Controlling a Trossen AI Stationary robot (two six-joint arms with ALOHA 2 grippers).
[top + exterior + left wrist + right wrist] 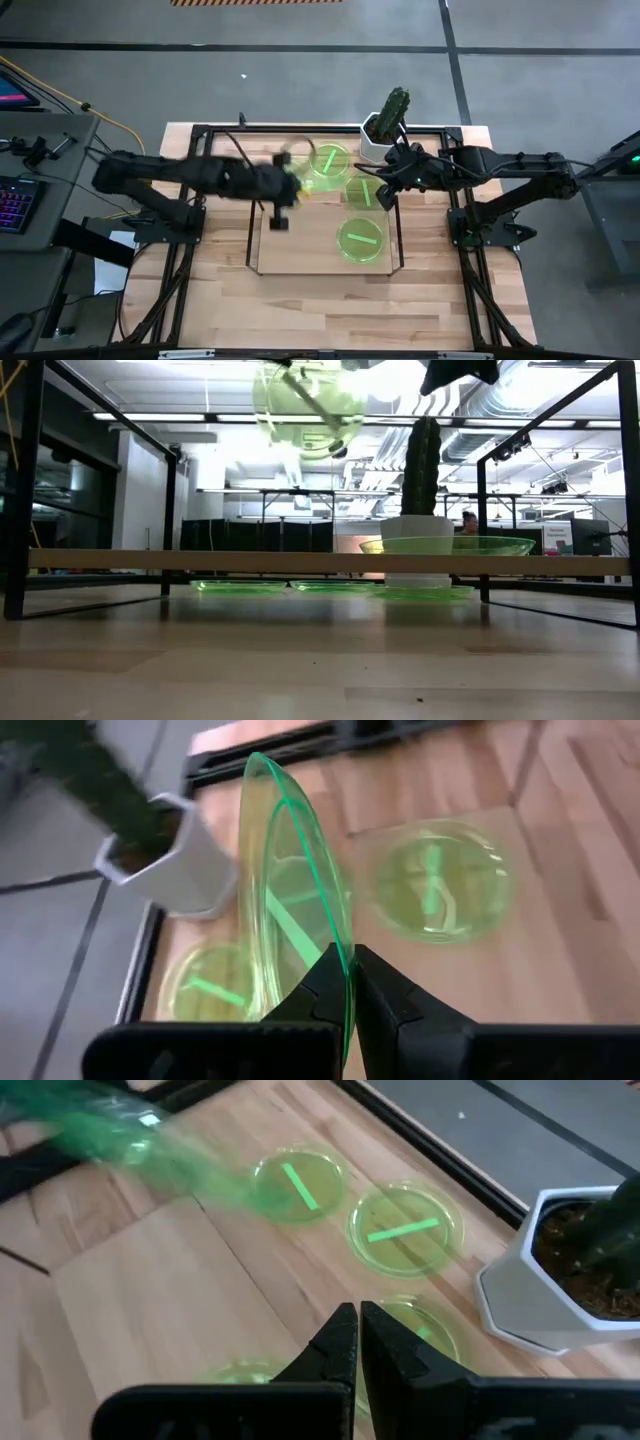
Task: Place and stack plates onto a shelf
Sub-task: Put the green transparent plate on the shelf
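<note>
My left gripper (290, 188) is shut on one green plate (290, 890) and holds it in the air over the far left part of the shelf (300, 250). In the low view that plate (305, 405) hangs high above the shelf's wooden board (200, 560). Another plate (362, 240) lies flat on the board. Three more plates lie on the table past the shelf's far edge, two of them plain in the high view (330, 160) (362, 192). My right gripper (358, 1335) is shut and empty, hovering over the plates beside the cactus pot. My left gripper pinches the plate's rim (347, 970) between its two fingers (320, 995), one finger on each face. The plate stands on edge, reaching away from the fingers. It is lifted clear of shelf and table.
A white pot with a cactus (385, 125) stands at the table's far edge, next to my right gripper. A larger black metal frame (200, 130) runs around the work area. The near left part of the shelf board (290, 255) is bare wood.
</note>
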